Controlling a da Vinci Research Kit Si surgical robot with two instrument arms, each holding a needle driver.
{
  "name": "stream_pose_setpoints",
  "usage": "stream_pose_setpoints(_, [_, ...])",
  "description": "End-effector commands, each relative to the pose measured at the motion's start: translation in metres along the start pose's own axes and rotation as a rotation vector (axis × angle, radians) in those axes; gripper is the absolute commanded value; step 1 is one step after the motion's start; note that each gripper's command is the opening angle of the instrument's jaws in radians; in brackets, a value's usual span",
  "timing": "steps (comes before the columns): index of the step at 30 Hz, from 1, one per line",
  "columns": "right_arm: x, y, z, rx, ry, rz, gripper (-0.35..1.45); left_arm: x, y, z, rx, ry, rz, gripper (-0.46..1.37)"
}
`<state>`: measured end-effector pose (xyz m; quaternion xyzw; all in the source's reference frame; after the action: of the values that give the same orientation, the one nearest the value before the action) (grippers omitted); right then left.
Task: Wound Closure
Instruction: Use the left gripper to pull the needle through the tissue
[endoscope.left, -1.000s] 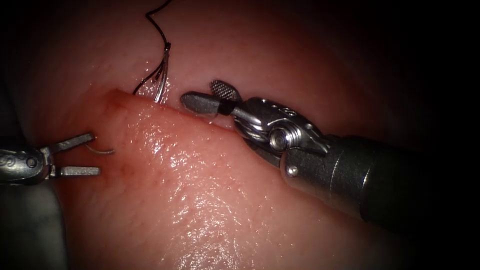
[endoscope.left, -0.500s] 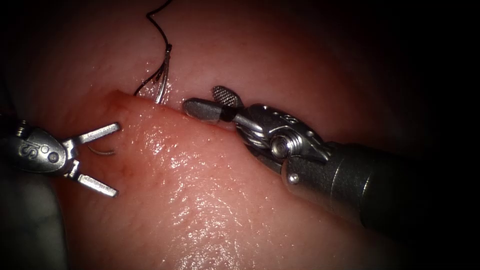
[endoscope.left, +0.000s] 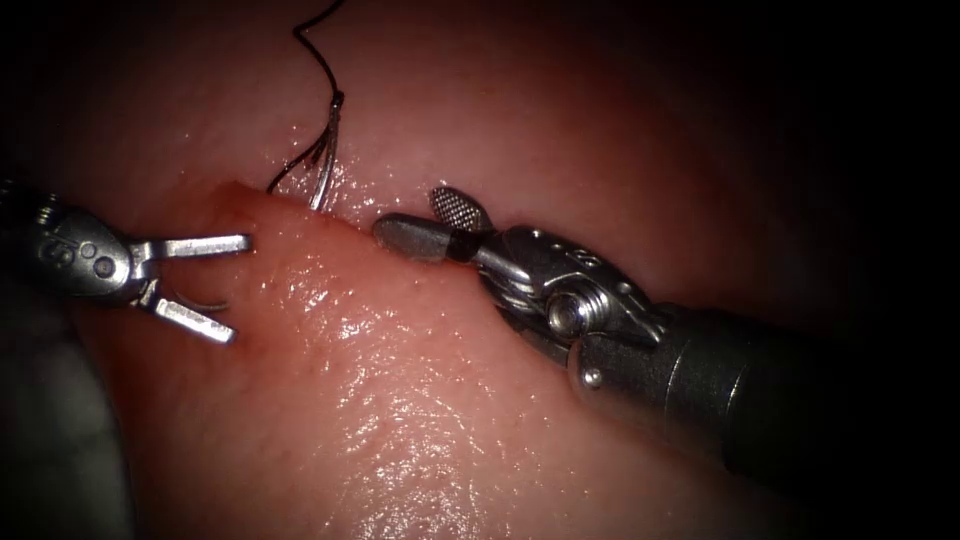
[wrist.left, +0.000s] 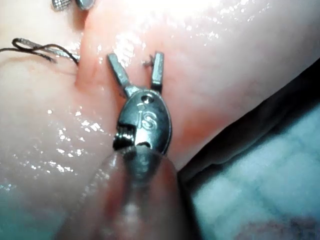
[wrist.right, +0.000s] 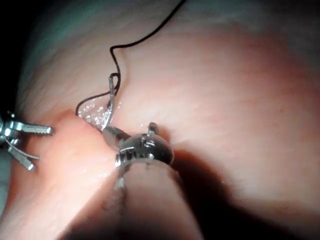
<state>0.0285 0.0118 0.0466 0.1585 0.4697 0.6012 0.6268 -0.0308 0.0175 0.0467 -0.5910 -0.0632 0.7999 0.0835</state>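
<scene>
My left tool (endoscope.left: 230, 287) gapes wide, straddling the needle (endoscope.left: 205, 303) tip poking out of the tissue (endoscope.left: 400, 400) left of the cut (endoscope.left: 330, 215). My right tool (endoscope.left: 425, 220) sits open at the cut, empty, thread (endoscope.left: 315, 60) beside it.

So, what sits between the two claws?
Endoscope view: bare tissue along the cut; the needle tip sits between the left claw's open jaws.
</scene>
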Motion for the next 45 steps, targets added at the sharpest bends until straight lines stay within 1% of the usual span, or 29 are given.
stream_pose_setpoints(1, [0.0001,0.0000,0.0000,-0.001,0.000,0.000,0.75,0.0001,0.0000,-0.0001,-0.009,0.004,0.002,0.15])
stream_pose_setpoints(2, [0.0001,0.0000,0.0001,-0.001,0.000,0.007,0.74,0.0001,0.0001,-0.0001,-0.011,0.005,0.003,0.05])
stream_pose_setpoints(3, [0.0002,-0.0001,0.0001,-0.001,0.000,0.008,0.68,0.0001,0.0002,-0.0002,-0.017,0.010,0.005,-0.35])
stream_pose_setpoints(6, [0.0003,-0.0003,0.0000,0.001,-0.002,0.009,0.62,0.0002,0.0005,-0.0001,-0.025,0.016,0.008,-0.35])
stream_pose_setpoints(10, [0.0006,-0.0004,-0.0001,0.003,-0.005,0.012,0.65,0.0005,0.0008,-0.0001,-0.052,0.023,-0.064,-0.35])
stream_pose_setpoints(11, [0.0007,-0.0005,-0.0001,0.004,-0.003,0.013,0.68,0.0006,0.0008,-0.0002,-0.058,0.025,-0.075,-0.35])
stream_pose_setpoints(12, [0.0008,-0.0005,-0.0001,0.008,0.004,0.015,0.75,0.0007,0.0008,-0.0002,-0.064,0.028,-0.098,-0.35])
stream_pose_setpoints(13, [0.0009,-0.0006,-0.0002,0.009,0.006,0.016,0.86,0.0008,0.0009,-0.0002,-0.070,0.029,-0.121,-0.35])
stream_pose_setpoints(14, [0.0010,-0.0007,-0.0002,0.011,0.011,0.018,0.88,0.0008,0.0009,-0.0002,-0.072,0.030,-0.126,-0.35])
stream_pose_setpoints(16, [0.0014,-0.0012,-0.0003,0.030,0.025,0.025,1.00,0.0009,0.0011,-0.0001,-0.084,0.032,-0.177,-0.35])
stream_pose_setpoints(17, [0.0015,-0.0015,-0.0004,0.043,0.024,0.027,0.99,0.0010,0.0011,-0.0001,-0.088,0.033,-0.194,-0.35])
stream_pose_setpoints(20, [0.0019,-0.0026,-0.0007,0.083,0.010,0.010,0.87,0.0011,0.0013,-0.0001,-0.099,0.031,-0.263,-0.35])
stream_pose_setpoints(21, [0.0020,-0.0032,-0.0009,0.099,0.003,-0.017,0.81,0.0011,0.0013,-0.0002,-0.103,0.030,-0.286,-0.35])
stream_pose_setpoints(24, [0.0020,-0.0051,-0.0011,0.133,-0.006,-0.058,0.79,0.0012,0.0011,-0.0002,-0.111,0.025,-0.363,-0.35])
stream_pose_setpoints(26, [0.0019,-0.0064,-0.0012,0.152,-0.017,-0.090,0.79,0.0013,0.0010,-0.0002,-0.114,0.023,-0.393,-0.35])
stream_pose_setpoints(27, [0.0017,-0.0073,-0.0012,0.164,-0.025,-0.113,0.76,0.0014,0.0009,-0.0003,-0.117,0.019,-0.412,-0.35])
stream_pose_setpoints(28, [0.0015,-0.0080,-0.0012,0.178,-0.033,-0.130,0.70,0.0015,0.0008,-0.0003,-0.119,0.019,-0.443,-0.35])
stream_pose_setpoints(29, [0.0012,-0.0087,-0.0011,0.193,-0.051,-0.143,0.55,0.0016,0.0007,-0.0004,-0.120,0.021,-0.462,-0.35])
stream_pose_setpoints(30, [0.0007,-0.0097,-0.0011,0.221,-0.085,-0.158,0.25,0.0018,0.0005,-0.0005,-0.122,0.026,-0.506,-0.35])
stream_pose_setpoints(32, [0.0001,-0.0106,-0.0009,0.237,-0.102,-0.186,0.24,0.0020,0.0003,-0.0007,-0.126,0.032,-0.544,-0.35])
stream_pose_setpoints(34, [-0.0011,-0.0116,-0.0007,0.266,-0.108,-0.243,0.21,0.0024,-0.0001,-0.0012,-0.137,0.059,-0.584,-0.35])
stream_pose_setpoints(36, [-0.0018,-0.0118,-0.0006,0.261,-0.104,-0.285,0.18,0.0026,-0.0003,-0.0015,-0.142,0.072,-0.616,-0.35])
stream_pose_setpoints(37, [-0.0023,-0.0117,-0.0005,0.252,-0.100,-0.332,0.18,0.0028,-0.0005,-0.0017,-0.148,0.079,-0.648,-0.35])
stream_pose_setpoints(40, [-0.0034,-0.0110,-0.0002,0.247,-0.102,-0.416,0.13,0.0032,-0.0007,-0.0023,-0.165,0.085,-0.699,-0.35])
stream_pose_setpoints(41, [-0.0035,-0.0109,-0.0002,0.247,-0.103,-0.423,0.13,0.0033,-0.0007,-0.0024,-0.167,0.085,-0.705,-0.35])
stream_pose_setpoints(43, [-0.0044,-0.0100,0.0000,0.218,-0.107,-0.490,0.03,0.0036,-0.0009,-0.0027,-0.186,0.085,-0.741,-0.35])
stream_pose_setpoints(45, [-0.0050,-0.0094,0.0001,0.207,-0.120,-0.529,-0.02,0.0037,-0.0011,-0.0028,-0.193,0.088,-0.754,-0.35])
